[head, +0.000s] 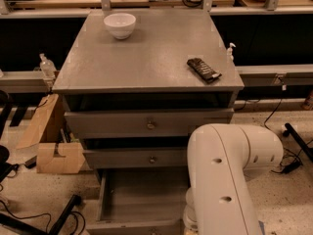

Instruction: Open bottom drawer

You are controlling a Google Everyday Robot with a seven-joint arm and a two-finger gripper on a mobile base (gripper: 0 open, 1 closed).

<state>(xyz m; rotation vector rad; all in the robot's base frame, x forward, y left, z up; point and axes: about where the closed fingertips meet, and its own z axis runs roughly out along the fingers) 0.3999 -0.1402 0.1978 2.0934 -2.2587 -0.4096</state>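
The grey cabinet has three drawers. The bottom drawer [142,197] is pulled far out, and its plain shallow tray lies open to view; its front edge [132,226] is at the frame's lower border. The middle drawer [146,158] and the top drawer [146,124], each with a small round knob, stand slightly out. My white arm [225,175] fills the lower right and reaches down past the frame edge. The gripper is out of view below the frame.
A white bowl [120,24] and a dark snack bar [203,69] lie on the cabinet top [146,53]. A cardboard box [51,141] stands on the floor at left, with black legs and cables [58,217] nearby. Cables lie at right [293,163].
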